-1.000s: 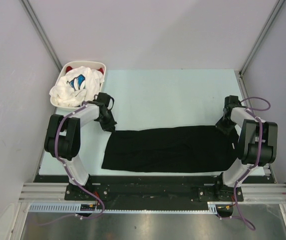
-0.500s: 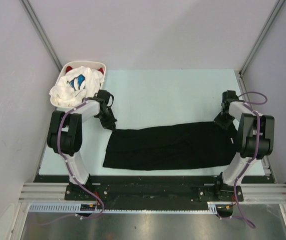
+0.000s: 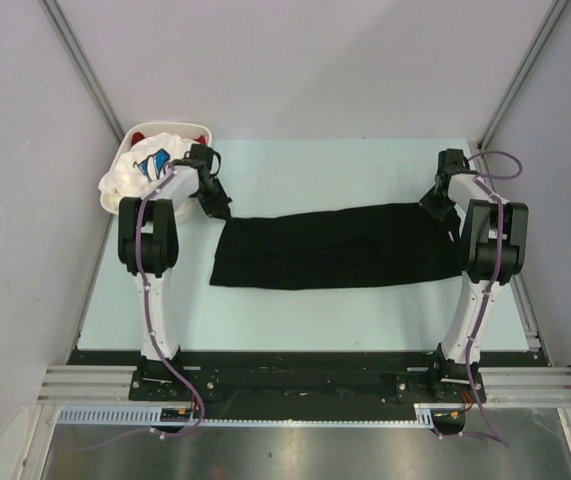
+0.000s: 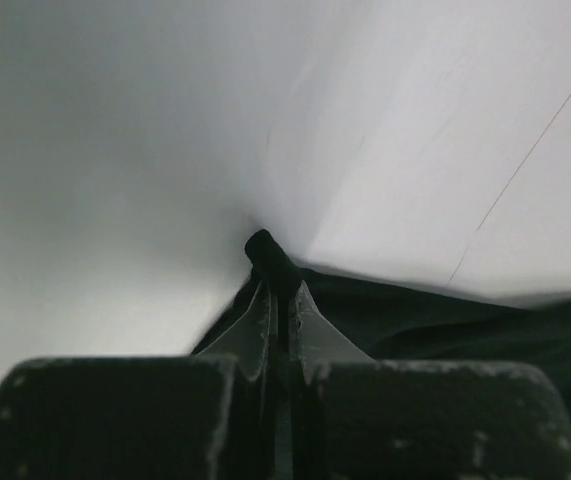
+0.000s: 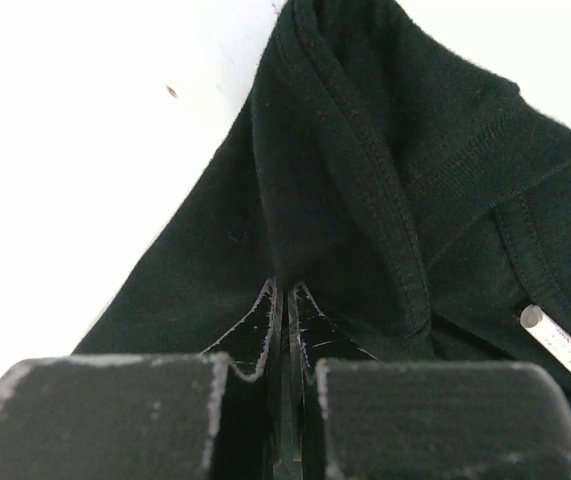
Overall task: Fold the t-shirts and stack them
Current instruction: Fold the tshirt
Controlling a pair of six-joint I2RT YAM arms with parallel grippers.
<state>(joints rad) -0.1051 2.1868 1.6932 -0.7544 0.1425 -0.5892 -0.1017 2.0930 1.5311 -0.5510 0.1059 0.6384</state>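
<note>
The left claw is pressed shut on a pinch of black cloth. Its two pale fingers meet with only the fabric between them, and a small nub of cloth pokes out past the tips. The right claw is likewise clamped on black cloth, gripping a thick rolled fold with a line of stitching running along it. A small white label is sewn into the cloth just to the lower right of that fold.

Both claws hold the same garment, a large black t-shirt. Seen from above, it lies as a long, narrow folded band across the middle of the pale bench. The left claw grips its far left corner and the right claw grips its far right corner, so its far edge runs between them and dips a little at the centre. The near edge is uneven and hangs lower at the left end. Both arms reach well forward from their bases at the near edge of the bench, one on each side of the shirt.

A white oval basket sits at the far left corner of the bench, just beside the left claw. A crumpled white t-shirt with blue print is heaped in it and spills over its left rim. A little of a red t-shirt shows at the basket's far edge. Plain grey walls stand around the bench.
</note>
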